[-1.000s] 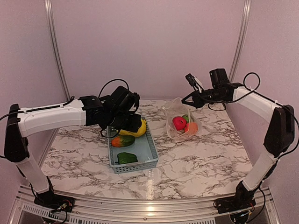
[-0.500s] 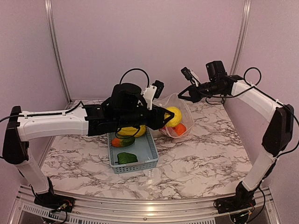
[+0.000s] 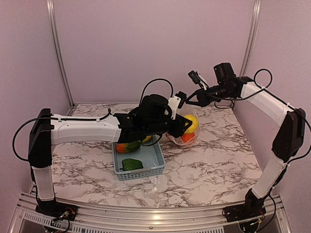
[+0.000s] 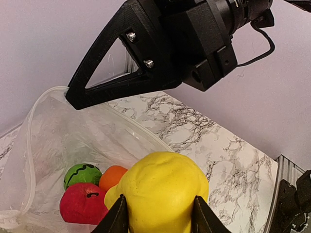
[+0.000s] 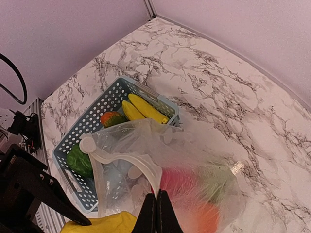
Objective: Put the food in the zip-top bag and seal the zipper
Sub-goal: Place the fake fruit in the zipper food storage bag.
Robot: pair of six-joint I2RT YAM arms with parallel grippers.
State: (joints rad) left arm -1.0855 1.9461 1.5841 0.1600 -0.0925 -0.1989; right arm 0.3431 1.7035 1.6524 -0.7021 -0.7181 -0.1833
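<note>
My left gripper (image 3: 187, 125) is shut on a yellow toy fruit (image 4: 163, 191), held at the open mouth of the clear zip-top bag (image 4: 73, 141). Inside the bag lie a red piece (image 4: 82, 204), a green piece (image 4: 80, 174) and an orange piece (image 4: 116, 177). My right gripper (image 3: 189, 101) is shut on the bag's pale zipper strip (image 5: 127, 160) and holds the mouth up. The yellow fruit also shows in the top view (image 3: 191, 123) and in the right wrist view (image 5: 104, 224). Yellow bananas (image 5: 143, 109), an orange-green piece (image 5: 112, 118) and a green piece (image 5: 80, 160) lie in the basket.
The blue-grey mesh basket (image 3: 156, 156) stands on the marble table left of the bag, under my left arm. Purple walls close the back and sides. An aluminium rail (image 3: 146, 213) runs along the near edge.
My left arm has swung right from the basket with the yellow fruit, up to the bag's mouth. My right gripper has lifted the bag's edge and tilted the bag.
</note>
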